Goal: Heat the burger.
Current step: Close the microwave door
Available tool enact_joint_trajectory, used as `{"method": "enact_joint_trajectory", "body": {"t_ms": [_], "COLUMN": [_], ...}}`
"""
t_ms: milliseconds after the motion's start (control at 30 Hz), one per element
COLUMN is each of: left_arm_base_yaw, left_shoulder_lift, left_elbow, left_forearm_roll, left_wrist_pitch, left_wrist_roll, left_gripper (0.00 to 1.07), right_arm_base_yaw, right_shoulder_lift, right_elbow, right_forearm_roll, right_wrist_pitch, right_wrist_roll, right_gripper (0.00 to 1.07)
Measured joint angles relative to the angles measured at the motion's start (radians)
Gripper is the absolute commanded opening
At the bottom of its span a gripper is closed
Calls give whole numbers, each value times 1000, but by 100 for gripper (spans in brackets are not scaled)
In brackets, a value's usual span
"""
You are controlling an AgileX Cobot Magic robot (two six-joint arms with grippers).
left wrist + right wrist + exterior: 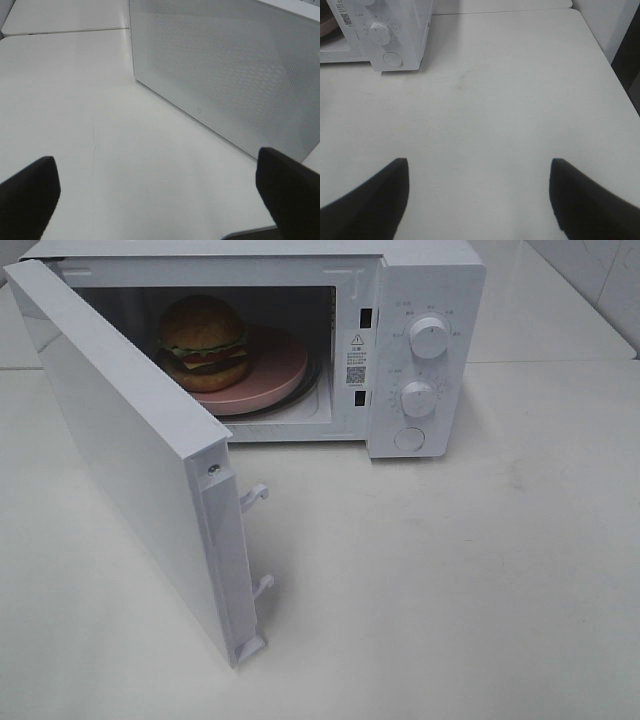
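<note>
Exterior high: burger (205, 340) in microwave (425, 280), door (120, 440) wide open; left fingers (27, 200), right fingers (367, 205) spread.

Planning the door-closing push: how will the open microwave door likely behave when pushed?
The door looks like a rigid flat panel, so it should swing rather than flex. Its latch hooks look thin, probably fragile. The microwave may slide on the smooth table.

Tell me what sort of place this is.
Probably a kitchen-style test bench rather than a home kitchen: a white microwave stands open on a plain white table, with a burger on a pink plate inside.
</note>
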Motion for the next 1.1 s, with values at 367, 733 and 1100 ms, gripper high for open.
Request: {"method": "enact_joint_trajectory", "body": {"t_ms": [367, 733, 1100], "left_arm_base_yaw": [0, 0, 0], "left_shoulder_lift": [105, 279, 442], "left_elbow": [-40, -40, -2], "left_forearm_roll": [-13, -9, -10], "left_wrist_pitch": [-91, -274, -475], "left_wrist_roll": [0, 0, 16], "left_gripper": [70, 8, 0], "right_arm_base_yaw": [0, 0, 0], "right_shoulder_lift": [0, 0, 0], "right_elbow": [0, 0, 0], "right_forearm_roll": [0, 0, 0], "right_wrist_pitch": [0, 0, 0], "right_wrist_roll": [0, 0, 0], "right_gripper": [75, 76, 76]}}
